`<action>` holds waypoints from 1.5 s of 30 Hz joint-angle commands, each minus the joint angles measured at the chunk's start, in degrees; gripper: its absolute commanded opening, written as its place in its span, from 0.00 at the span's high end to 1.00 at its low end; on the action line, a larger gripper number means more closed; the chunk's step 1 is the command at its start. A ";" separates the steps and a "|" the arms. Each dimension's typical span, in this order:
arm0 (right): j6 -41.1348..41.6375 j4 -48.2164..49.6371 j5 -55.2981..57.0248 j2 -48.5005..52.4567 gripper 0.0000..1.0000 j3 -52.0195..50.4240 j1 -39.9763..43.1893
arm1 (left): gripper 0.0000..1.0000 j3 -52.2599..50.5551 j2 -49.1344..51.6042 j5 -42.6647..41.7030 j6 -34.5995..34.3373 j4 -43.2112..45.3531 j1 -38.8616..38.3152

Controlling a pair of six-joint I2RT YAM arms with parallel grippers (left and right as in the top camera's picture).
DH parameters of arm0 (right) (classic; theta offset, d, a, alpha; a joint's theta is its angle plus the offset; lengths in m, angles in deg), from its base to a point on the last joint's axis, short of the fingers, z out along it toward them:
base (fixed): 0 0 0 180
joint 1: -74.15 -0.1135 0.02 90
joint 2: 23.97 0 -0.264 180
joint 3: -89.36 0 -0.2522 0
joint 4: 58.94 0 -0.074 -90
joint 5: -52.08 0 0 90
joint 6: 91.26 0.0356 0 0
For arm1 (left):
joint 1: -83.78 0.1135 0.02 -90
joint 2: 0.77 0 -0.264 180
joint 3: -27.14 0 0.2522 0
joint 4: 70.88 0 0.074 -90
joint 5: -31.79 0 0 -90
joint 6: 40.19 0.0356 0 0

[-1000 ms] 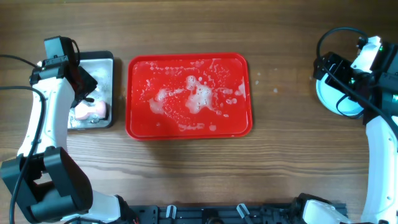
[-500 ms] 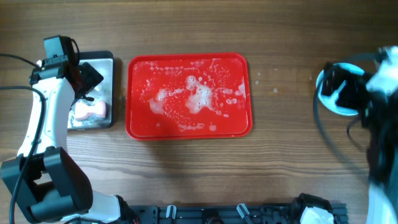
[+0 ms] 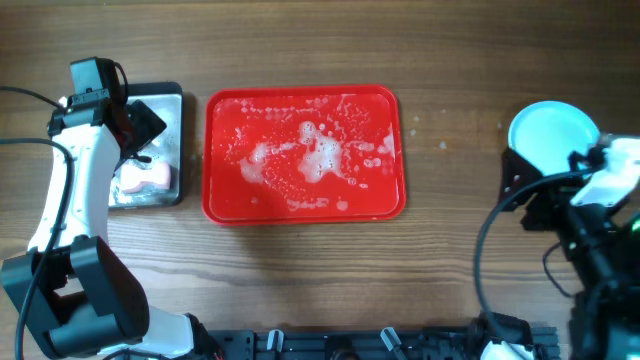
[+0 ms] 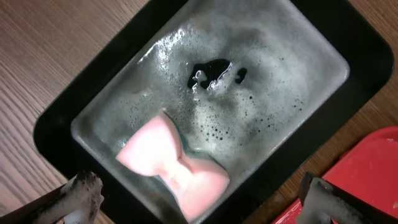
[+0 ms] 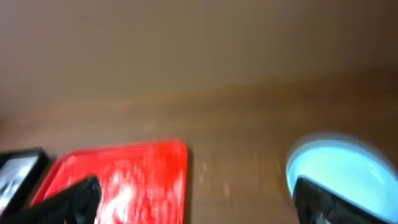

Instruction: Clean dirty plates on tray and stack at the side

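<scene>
Plates [image 3: 553, 133] round, pale blue; tray [image 3: 225, 200] red, foamy.

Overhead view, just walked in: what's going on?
The red tray holds only soapy foam, no plates. Pale-blue plates sit on the table at the right; their count is not clear. The right gripper is open and empty, near them. The left gripper hangs open over the pink sponge lying in the soapy pan. Nothing is held right now.
</scene>
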 commanded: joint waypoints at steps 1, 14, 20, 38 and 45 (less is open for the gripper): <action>-1.29 14.80 1.01 -10.64 0.00 -17.94 -5.44 | 0.00 -0.20 0.09 0.55 -0.02 0.17 0.35; 4.37 38.64 5.33 -35.85 0.00 -56.78 -12.41 | 0.00 -0.20 0.09 0.55 -0.02 0.17 0.35; 4.52 39.28 5.33 -35.82 0.00 -57.07 -12.76 | 0.00 -0.20 0.09 0.55 -0.02 0.17 0.35; 4.52 39.26 5.33 -35.74 0.00 -57.07 -12.74 | 0.00 -0.22 -20.15 5.53 0.02 0.09 -12.13; 4.52 39.26 5.33 -35.74 0.00 -57.07 -12.74 | 0.00 -15.41 -47.95 -4.59 11.63 21.40 -15.43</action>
